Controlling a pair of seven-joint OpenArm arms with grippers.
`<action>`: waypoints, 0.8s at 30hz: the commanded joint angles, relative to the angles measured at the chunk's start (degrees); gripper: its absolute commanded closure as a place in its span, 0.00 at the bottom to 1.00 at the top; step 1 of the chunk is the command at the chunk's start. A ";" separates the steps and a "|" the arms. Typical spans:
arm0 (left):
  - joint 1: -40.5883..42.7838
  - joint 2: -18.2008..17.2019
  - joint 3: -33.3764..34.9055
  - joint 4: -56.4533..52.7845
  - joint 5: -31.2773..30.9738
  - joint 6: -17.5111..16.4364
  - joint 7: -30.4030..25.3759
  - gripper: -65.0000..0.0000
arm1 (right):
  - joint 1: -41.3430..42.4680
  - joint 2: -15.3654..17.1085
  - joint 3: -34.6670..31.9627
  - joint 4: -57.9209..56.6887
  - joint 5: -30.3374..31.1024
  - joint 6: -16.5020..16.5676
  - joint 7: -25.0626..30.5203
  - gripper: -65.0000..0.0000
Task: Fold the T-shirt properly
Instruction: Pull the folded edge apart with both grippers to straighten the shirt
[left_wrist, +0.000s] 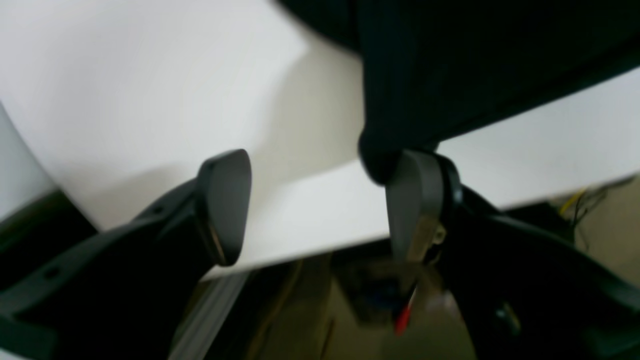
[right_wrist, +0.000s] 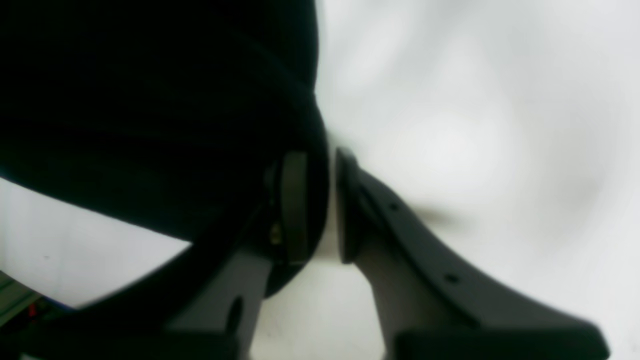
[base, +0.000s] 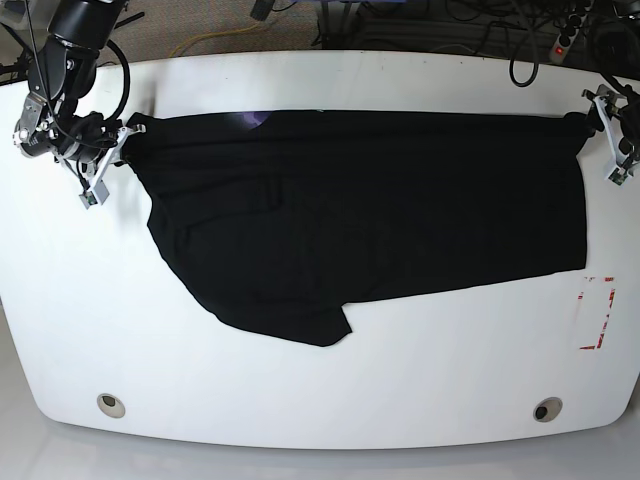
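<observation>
A black T-shirt (base: 370, 215) lies spread across the far half of a white table (base: 320, 390), its plain dark side up, stretched between the robot's two arms. In the base view the cloth runs in a broad band from the table's left end to its right end, with a loose flap trailing toward the near edge at lower left and a sliver of purple showing at the top fold.

The left gripper (left_wrist: 320, 200), on the base view's right, stands with its jaws well apart. One finger (left_wrist: 225, 205) hangs clear over the bare tabletop; the other (left_wrist: 415, 200) touches a bunched corner of the shirt, which drapes against its tip rather than being pinched between the two. The wrist picture is blurred, so finer detail of the contact is lost.

The right gripper (right_wrist: 332, 205), on the base view's left, has its jaws nearly together with a narrow gap between the pads. Black cloth wraps over and around the left-hand finger (right_wrist: 295, 205) in the right wrist view, and a fold of it seems to sit in the gap, but this claw does not pinch the shirt's corner.

A red-outlined rectangle (base: 596, 315) is marked on the table near the shirt's right hem.
</observation>
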 joint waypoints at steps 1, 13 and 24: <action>-0.22 -2.36 -0.86 1.20 0.67 0.12 0.63 0.40 | 0.44 1.57 0.70 1.10 0.31 -0.07 0.60 0.76; 6.11 -8.95 -1.91 1.20 -21.49 0.12 0.36 0.40 | -7.56 1.04 3.69 17.54 0.84 -0.07 0.24 0.34; -5.50 3.79 -2.35 2.70 -19.38 0.12 2.47 0.40 | -5.10 -3.09 5.45 18.59 0.66 -0.07 0.24 0.34</action>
